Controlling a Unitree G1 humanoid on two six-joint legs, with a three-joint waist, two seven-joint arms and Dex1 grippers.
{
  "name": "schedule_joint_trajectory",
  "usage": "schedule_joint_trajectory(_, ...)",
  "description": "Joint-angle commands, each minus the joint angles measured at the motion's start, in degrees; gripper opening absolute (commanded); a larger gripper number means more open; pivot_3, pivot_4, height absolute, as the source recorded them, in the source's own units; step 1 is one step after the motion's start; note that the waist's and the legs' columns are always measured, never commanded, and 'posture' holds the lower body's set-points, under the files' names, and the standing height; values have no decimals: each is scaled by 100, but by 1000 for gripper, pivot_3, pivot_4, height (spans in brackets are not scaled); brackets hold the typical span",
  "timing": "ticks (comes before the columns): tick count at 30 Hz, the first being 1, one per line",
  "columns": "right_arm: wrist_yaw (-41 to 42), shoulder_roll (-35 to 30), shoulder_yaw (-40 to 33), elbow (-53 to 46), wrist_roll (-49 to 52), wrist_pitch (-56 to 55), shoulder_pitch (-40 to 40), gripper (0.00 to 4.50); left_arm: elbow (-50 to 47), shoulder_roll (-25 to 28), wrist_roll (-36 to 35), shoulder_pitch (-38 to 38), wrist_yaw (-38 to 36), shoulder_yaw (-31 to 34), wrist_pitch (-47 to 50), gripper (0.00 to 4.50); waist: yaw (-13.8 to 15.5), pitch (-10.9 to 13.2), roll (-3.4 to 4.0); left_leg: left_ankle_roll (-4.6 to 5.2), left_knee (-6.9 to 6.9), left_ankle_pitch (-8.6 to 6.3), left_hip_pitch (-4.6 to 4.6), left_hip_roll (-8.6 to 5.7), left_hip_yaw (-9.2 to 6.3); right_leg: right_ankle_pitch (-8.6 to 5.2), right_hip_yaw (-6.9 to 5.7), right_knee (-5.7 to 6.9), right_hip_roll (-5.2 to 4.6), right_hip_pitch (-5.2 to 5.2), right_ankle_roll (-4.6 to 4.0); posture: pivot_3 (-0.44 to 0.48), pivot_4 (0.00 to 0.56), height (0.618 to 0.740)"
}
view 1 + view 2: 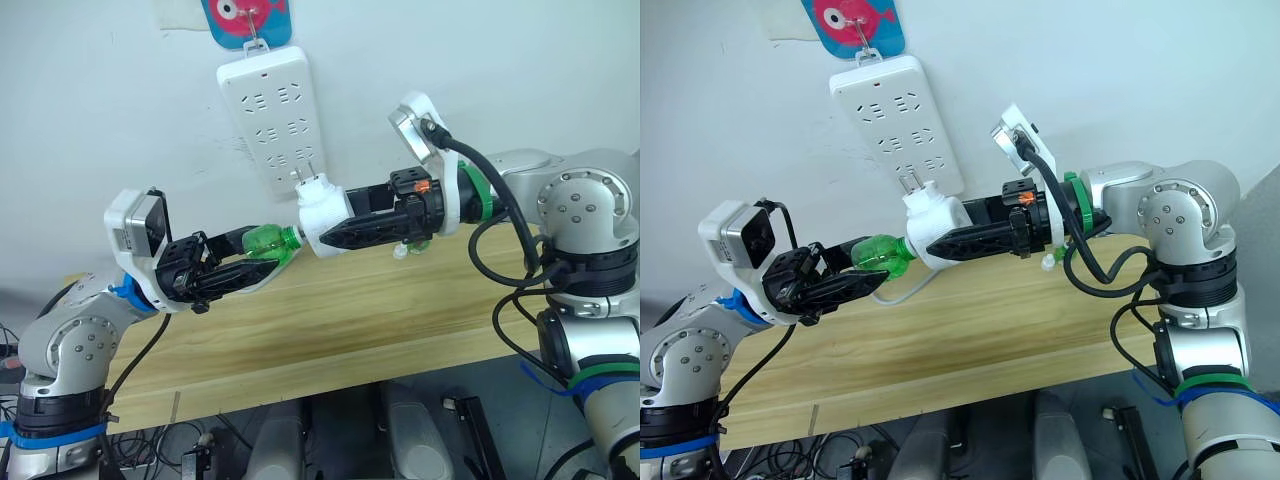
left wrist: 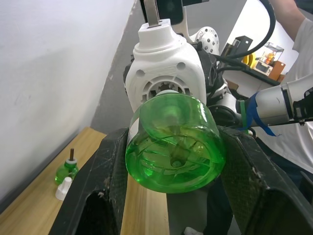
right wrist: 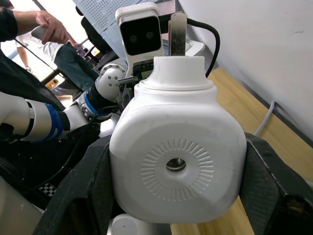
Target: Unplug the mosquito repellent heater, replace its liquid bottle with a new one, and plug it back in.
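The mosquito repellent heater (image 1: 322, 215) is clamped between the fingers of the right gripper (image 1: 335, 236), lifted clear of the wooden table (image 1: 330, 320), its prongs raised just below the white power strip (image 1: 275, 115) on the wall. A green liquid bottle (image 1: 268, 245) is gripped by the left gripper (image 1: 262, 262), its neck just at the heater's underside, right at the right gripper's fingertips. Farther along the table, another small green bottle (image 2: 67, 169) and a white cap (image 2: 63, 188) are seen.
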Motion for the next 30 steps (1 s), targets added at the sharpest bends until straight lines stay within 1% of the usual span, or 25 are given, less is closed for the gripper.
schedule_joint_trajectory(1, 150, -59, -27, -43, -17, -148, -134, 2955, -254, 52, -151, -33, -33, 122, -4, 2309, 1, 0, 0, 0, 0, 0, 0, 0, 0, 0, 0, 0, 0, 0, 0, -198, 328, 734)
schedule_joint_trajectory(6, 316, -118, -16, -11, -47, -216, -159, 2955, -250, 60, -135, -26, -33, 140, 4, 2309, 3, 0, 0, 0, 1, 0, 0, 0, 0, 0, -1, 0, 0, 0, 0, -195, 324, 734)
schedule_joint_trajectory(10, 374, -42, -19, -101, 71, -159, -202, 2955, -240, 34, -108, -47, -26, 111, -15, 2309, 3, 0, 0, 0, 1, 0, 0, 0, 0, 0, -1, 0, 0, 0, 0, -198, 324, 734)
schedule_joint_trajectory(30, 166, 312, 74, -202, 72, -23, -319, 2955, -167, -7, -52, -135, -61, 30, -26, 2309, 0, 0, 0, -1, 1, 0, 0, 0, 0, 0, 0, 1, 0, 0, 0, -211, 331, 734)
